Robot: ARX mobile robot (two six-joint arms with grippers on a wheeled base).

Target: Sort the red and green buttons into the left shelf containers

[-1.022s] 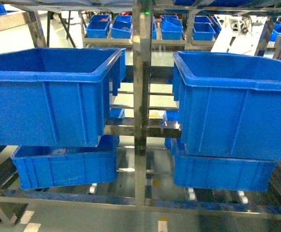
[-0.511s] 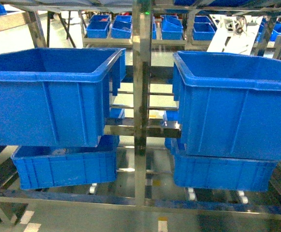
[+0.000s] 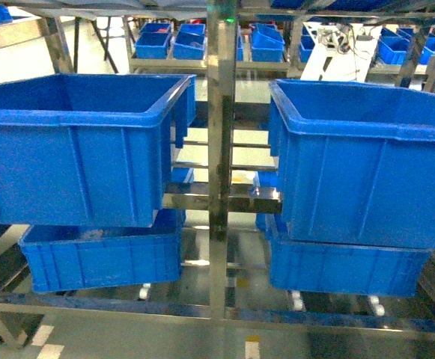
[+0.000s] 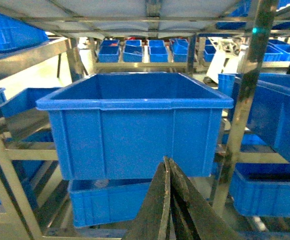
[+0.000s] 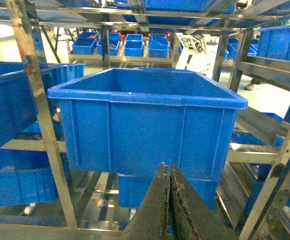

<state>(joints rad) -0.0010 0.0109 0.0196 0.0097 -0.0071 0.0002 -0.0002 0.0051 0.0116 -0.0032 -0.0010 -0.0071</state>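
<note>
Glossy blue plastic bins (image 3: 75, 161) on a shiny steel rack (image 3: 220, 149).

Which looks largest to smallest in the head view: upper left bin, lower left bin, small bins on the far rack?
1. Upper left bin, largest, though it also sits nearest the camera.
2. Lower left bin, partly hidden under it, so its full size is unsure.
3. Far rack bins, smallest as seen; distance shrinks them.
</note>
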